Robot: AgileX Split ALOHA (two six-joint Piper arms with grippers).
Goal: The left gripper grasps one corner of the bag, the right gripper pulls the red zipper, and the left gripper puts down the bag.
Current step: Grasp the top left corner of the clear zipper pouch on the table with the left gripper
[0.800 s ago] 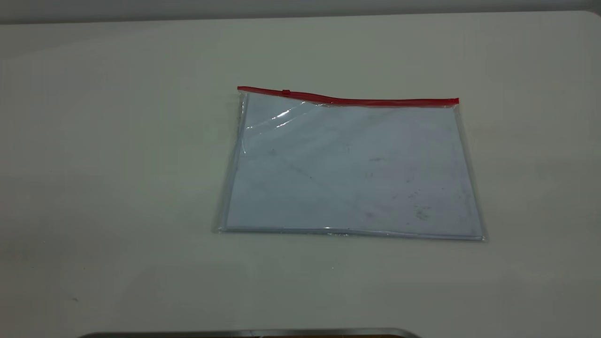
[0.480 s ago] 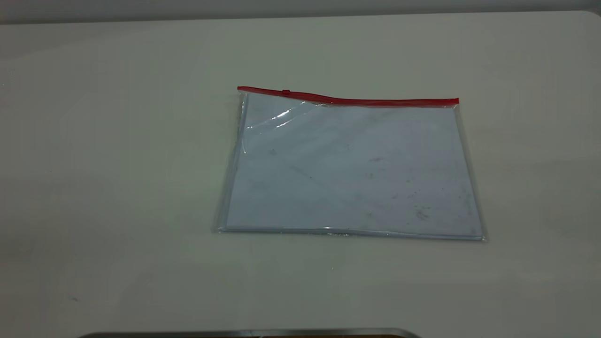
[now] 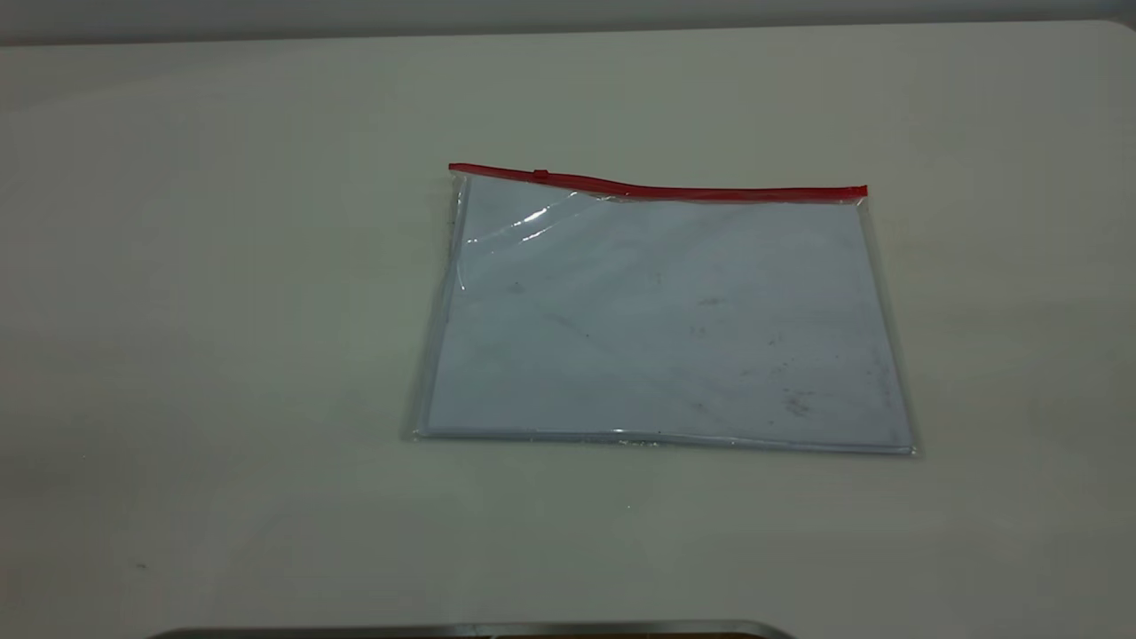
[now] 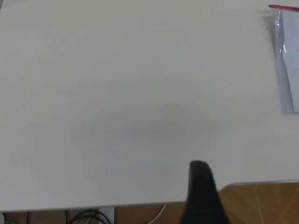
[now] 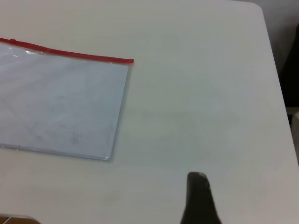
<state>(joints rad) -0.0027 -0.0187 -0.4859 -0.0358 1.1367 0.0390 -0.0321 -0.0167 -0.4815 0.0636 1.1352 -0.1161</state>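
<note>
Here we are looking at the bag (image 3: 661,315) lying flat on the pale table (image 3: 222,311), a little toward the right arm's side of the middle in the exterior view. Nothing is touching it. The red zipper (image 3: 657,187) is running along the bag's far long edge, and its small slider (image 3: 540,174) is sitting close to the corner on the left arm's side. The clear plastic near that corner is puckering and catching the light, while the rest of the bag is lying smooth over the pale sheet (image 3: 666,337) inside it.

Neither arm is appearing in the exterior view. From the left wrist view we are seeing only one dark finger of the left gripper (image 4: 202,193) hanging over the table's near edge, well apart from the bag (image 4: 286,60), whose corner with the zipper's end (image 4: 283,8) is just showing. We cannot tell whether this gripper is spread or pressed together.

In the right wrist view we are likewise seeing a single dark finger of the right gripper (image 5: 200,198) above bare table, well apart from the bag (image 5: 60,105) and the zipper (image 5: 70,52). Its state is also unclear to us.
</note>
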